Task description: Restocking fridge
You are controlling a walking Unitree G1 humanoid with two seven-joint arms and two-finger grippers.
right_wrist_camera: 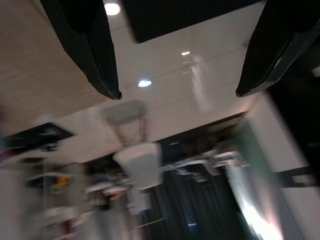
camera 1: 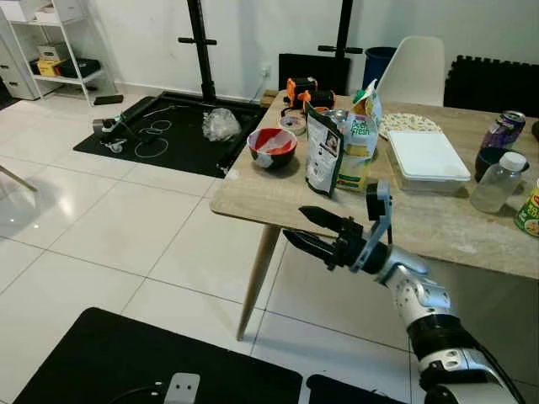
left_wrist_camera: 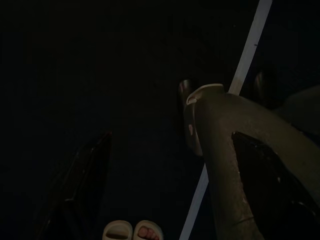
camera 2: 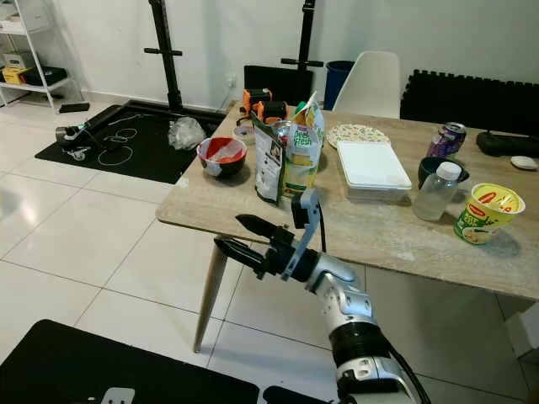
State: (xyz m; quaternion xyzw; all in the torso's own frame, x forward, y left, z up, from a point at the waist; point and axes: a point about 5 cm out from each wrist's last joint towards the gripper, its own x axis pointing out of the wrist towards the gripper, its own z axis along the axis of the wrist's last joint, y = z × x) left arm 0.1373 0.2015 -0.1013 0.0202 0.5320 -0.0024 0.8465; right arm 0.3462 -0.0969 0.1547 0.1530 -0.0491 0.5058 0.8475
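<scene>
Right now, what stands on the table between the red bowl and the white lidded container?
In the head views, a dark pouch and a juice carton stand together between the red bowl and the white lidded container.

The right tool (camera 2: pixel 226 231) hangs open-fingered at the near edge of the bench (camera 2: pixel 379 231), empty, short of a carton (camera 2: pixel 301 147) and dark pouch (camera 2: pixel 268 160), with a bowl (camera 2: pixel 222 156), box (camera 2: pixel 372 168), bottle (camera 2: pixel 440 190) and noodle cup (camera 2: pixel 487 212) beyond.
</scene>
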